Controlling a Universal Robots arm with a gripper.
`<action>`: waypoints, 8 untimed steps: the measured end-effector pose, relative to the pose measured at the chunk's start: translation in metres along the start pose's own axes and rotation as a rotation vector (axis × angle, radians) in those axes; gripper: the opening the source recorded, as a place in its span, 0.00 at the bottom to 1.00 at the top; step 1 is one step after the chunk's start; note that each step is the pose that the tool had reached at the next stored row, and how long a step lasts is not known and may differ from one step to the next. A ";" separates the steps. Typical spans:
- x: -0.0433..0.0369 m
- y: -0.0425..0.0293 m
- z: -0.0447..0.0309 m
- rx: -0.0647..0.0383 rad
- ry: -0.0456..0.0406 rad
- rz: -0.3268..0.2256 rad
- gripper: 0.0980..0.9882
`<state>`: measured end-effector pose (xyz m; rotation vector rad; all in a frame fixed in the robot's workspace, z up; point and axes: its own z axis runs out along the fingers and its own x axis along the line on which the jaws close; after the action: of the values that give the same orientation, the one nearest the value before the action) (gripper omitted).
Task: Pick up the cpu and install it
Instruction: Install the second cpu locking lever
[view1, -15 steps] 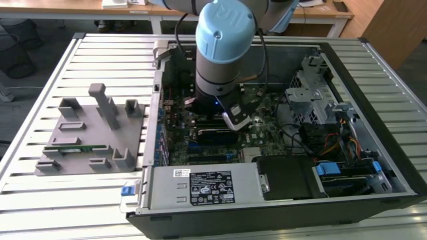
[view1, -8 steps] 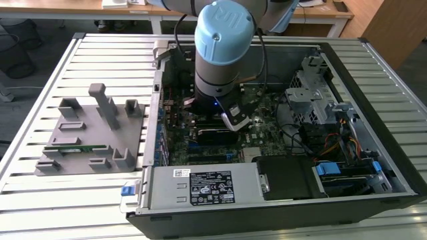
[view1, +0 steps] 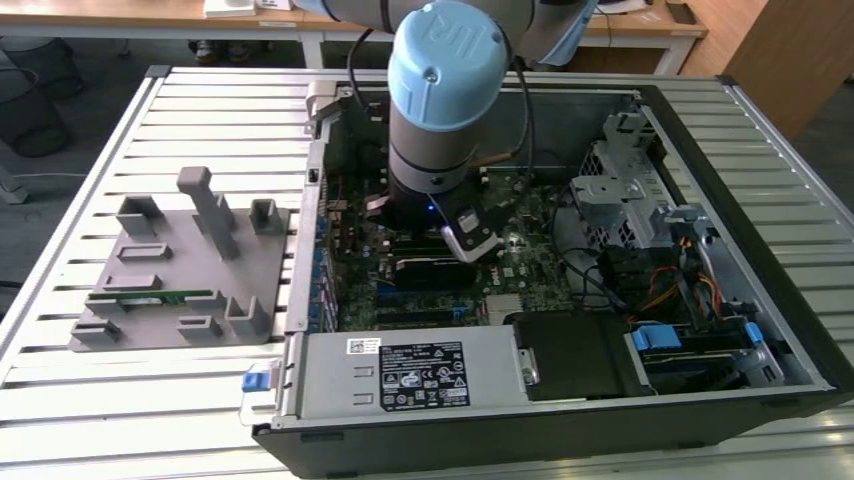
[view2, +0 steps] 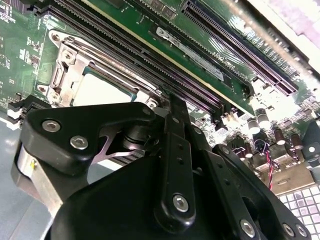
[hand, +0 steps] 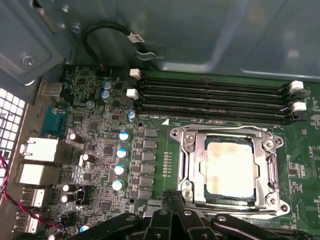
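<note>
One gripper (hand: 172, 212) hangs low inside an open computer case (view1: 561, 420), its black linkage filling the near part of both wrist views. In the first wrist view its fingers (hand: 165, 220) stand tight together with nothing between them, their tips just off the edge of the metal socket frame (hand: 192, 150). The cpu (hand: 230, 167) lies flat in that frame, seated in the socket, its silvery top bare and level; it sits just beyond the fingertips, apart from them and not touched. In the second wrist view the cpu (view2: 102, 90) shows as a pale square beside the frame's hinge, just past the linkage of the gripper (view2: 172, 107).

Beyond the socket run four dark memory slots (hand: 215, 97) with white latches at their ends. To one side of them stand small blue-topped capacitors (hand: 120, 152) on the green motherboard (hand: 100, 125).

In the exterior view the arm (view1: 441, 90) reaches straight down into the middle of the case, which rests on a slatted counter (view1: 134, 400). A grey holder (view1: 180, 270) lies on the counter to the exterior view's left, with a green memory stick (view1: 150, 298) in it.
</note>
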<state>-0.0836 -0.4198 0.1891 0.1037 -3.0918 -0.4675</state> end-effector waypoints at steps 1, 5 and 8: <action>0.0002 0.0000 0.0000 0.000 0.0000 0.000 0.01; 0.0010 0.0004 0.0002 -0.002 0.0000 0.000 0.01; 0.0012 0.0005 0.0005 -0.002 0.0001 0.000 0.01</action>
<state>-0.0849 -0.4193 0.1888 0.1038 -3.0911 -0.4706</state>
